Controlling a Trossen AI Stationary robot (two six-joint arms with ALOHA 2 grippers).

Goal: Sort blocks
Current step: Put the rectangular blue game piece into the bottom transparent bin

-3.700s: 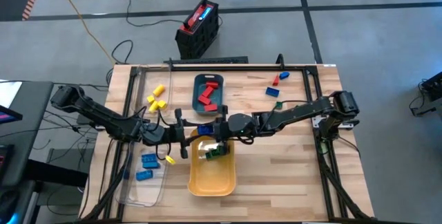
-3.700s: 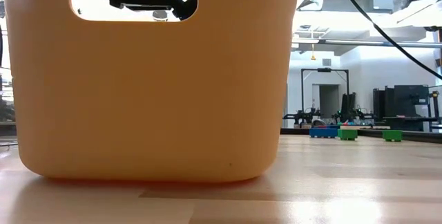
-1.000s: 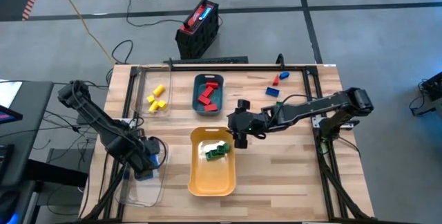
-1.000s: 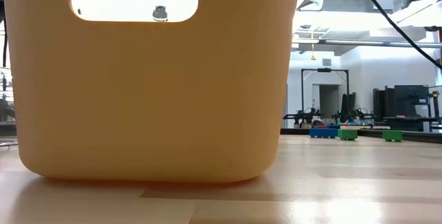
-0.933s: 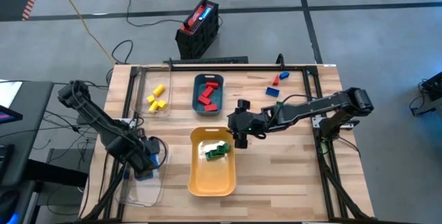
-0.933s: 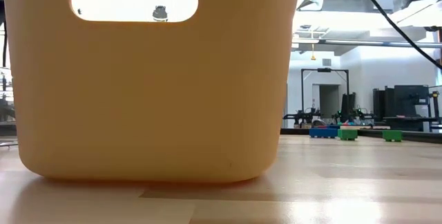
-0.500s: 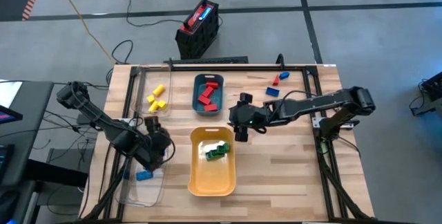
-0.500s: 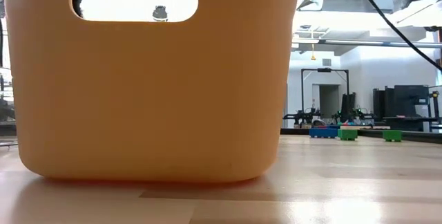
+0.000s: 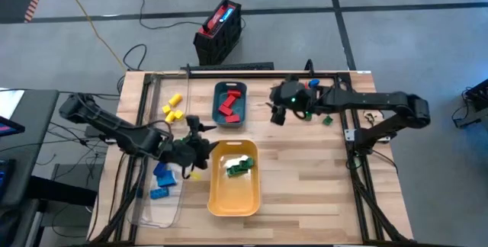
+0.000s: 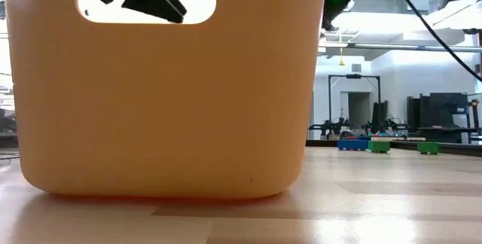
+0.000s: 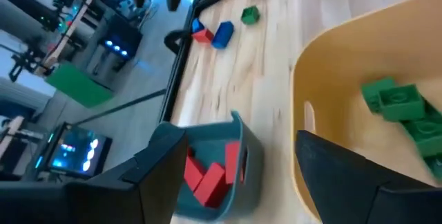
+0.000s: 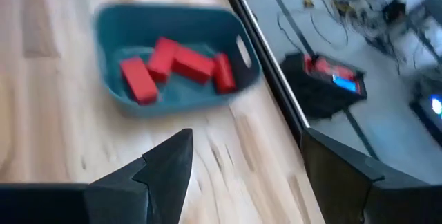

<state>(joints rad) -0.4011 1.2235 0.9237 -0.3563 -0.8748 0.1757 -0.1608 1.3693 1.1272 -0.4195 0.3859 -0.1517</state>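
Observation:
Red blocks [image 9: 228, 105] lie in the teal tray [image 9: 217, 113], green blocks [image 9: 239, 166] in the yellow tray [image 9: 231, 198], blue blocks [image 9: 162, 177] in the clear tray. Yellow blocks [image 9: 171, 108] sit on the table's far left. Loose blue [image 9: 313, 83] and green blocks [image 9: 326, 120] lie far right. My left gripper [image 9: 204, 142] hovers open and empty at the yellow tray's far left corner [image 11: 235, 148]. My right gripper [image 9: 276, 113] hangs open and empty just right of the teal tray [image 12: 245, 137].
The red-and-black box [image 9: 219, 30] stands on the floor beyond the far edge. A black rail [image 9: 229, 68] runs along the far side. In the low view the yellow tray's wall [image 10: 166, 108] fills the near left; bare wood lies to the tray's right.
My left gripper has swung from over the clear tray toward the right and far side, ending at the yellow tray's far left corner. My right gripper has drawn away from the yellow tray's far right corner toward the far edge, beside the teal tray.

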